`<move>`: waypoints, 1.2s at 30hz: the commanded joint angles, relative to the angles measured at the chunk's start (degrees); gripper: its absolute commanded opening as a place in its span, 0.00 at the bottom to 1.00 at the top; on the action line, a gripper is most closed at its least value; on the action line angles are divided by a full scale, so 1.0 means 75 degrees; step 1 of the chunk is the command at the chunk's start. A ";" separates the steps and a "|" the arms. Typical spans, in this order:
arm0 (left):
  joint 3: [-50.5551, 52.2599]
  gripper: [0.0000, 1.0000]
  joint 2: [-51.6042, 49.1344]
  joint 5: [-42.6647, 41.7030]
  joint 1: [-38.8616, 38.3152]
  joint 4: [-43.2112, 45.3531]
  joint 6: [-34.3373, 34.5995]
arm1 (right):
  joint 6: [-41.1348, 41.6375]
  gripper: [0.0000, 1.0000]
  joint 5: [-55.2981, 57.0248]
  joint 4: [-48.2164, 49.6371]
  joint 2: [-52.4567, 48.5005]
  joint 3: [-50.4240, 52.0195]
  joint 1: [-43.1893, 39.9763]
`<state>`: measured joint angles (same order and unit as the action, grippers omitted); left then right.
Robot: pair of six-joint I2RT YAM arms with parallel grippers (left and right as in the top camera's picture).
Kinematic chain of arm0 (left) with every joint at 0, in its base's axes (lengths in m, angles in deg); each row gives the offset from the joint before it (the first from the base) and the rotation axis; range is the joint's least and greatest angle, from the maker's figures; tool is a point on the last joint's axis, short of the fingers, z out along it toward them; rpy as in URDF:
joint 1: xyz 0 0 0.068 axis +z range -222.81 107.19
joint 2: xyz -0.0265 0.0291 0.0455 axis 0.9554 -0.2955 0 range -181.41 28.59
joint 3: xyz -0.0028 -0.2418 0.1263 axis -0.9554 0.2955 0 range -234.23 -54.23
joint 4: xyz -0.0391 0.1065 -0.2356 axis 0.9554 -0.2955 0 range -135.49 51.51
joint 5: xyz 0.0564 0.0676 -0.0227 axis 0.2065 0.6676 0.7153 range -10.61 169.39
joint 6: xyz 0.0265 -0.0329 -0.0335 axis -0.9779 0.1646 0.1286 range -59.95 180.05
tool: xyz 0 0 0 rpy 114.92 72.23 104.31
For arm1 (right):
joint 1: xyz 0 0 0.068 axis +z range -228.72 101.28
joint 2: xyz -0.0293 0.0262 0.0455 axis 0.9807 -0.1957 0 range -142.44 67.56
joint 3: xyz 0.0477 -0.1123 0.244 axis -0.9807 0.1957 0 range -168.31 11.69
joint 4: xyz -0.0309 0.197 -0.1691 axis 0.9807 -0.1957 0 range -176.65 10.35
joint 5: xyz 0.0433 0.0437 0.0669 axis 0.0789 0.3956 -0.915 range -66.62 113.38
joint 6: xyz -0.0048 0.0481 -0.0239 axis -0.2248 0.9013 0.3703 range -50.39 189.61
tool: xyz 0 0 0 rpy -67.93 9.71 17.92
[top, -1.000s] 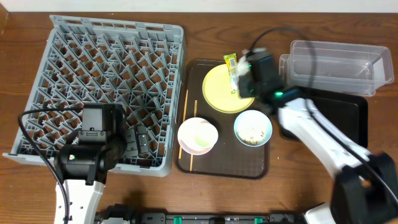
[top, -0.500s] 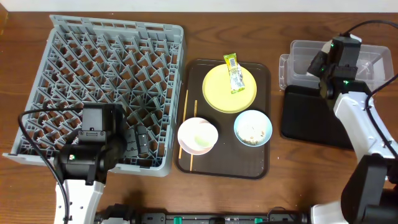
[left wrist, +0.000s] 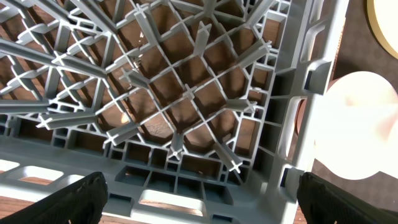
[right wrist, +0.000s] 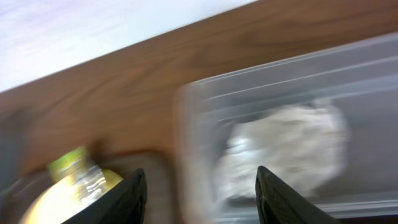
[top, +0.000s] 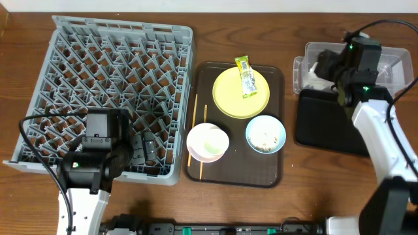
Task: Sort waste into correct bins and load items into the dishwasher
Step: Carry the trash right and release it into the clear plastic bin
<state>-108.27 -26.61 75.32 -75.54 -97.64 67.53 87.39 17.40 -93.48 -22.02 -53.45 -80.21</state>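
My right gripper (top: pixel 324 66) (right wrist: pixel 200 173) hovers open over the left end of the clear tub (top: pixel 385 65) (right wrist: pixel 273 87). A crumpled white napkin (top: pixel 314 76) (right wrist: pixel 287 147) lies loose inside that tub, apart from the fingers. The black tray (top: pixel 326 124) lies in front of the tub. A yellow-green wrapper (top: pixel 246 77) (right wrist: pixel 78 163) rests on the yellow plate (top: pixel 228 98). A blue bowl (top: pixel 266 134) with crumbs, a white-pinkish bowl (top: pixel 208 143) (left wrist: pixel 354 124) and chopsticks (top: pixel 193 124) sit on the brown tray (top: pixel 274 173). My left gripper (top: pixel 142 151) (left wrist: pixel 199 190) stands open and empty over the grey dish rack's (top: pixel 117 72) (left wrist: pixel 186 93) near right corner.
The brown serving tray lies between the rack and the two bins. The right arm's cable (top: pixel 392 26) arches over the tub's far side. The table's far edge runs close behind the rack and the tub.
The right arm swung from the yellow plate to the clear tub, and its jaws went from shut to open. The napkin now lies in the tub. The left arm has not moved.
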 commanded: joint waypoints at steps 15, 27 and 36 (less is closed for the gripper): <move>-0.0154 0.98 0.0009 0.0061 0.0026 -0.0026 0.0012 | -0.0600 0.70 0.1469 0.1434 -0.2949 -0.0055 0.3413; -0.0154 0.98 0.0009 0.0061 0.0026 -0.0082 0.0012 | 0.0023 0.01 0.1926 0.1037 -0.2713 -0.0058 0.3418; -0.0154 0.98 0.0009 0.0061 0.0026 -0.0085 0.0012 | 0.1480 0.01 0.3121 0.0889 -0.0099 -0.0058 0.1673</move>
<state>-108.27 -26.61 75.32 -75.54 -98.12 67.53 91.44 34.58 -86.97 -26.18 -53.45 -62.53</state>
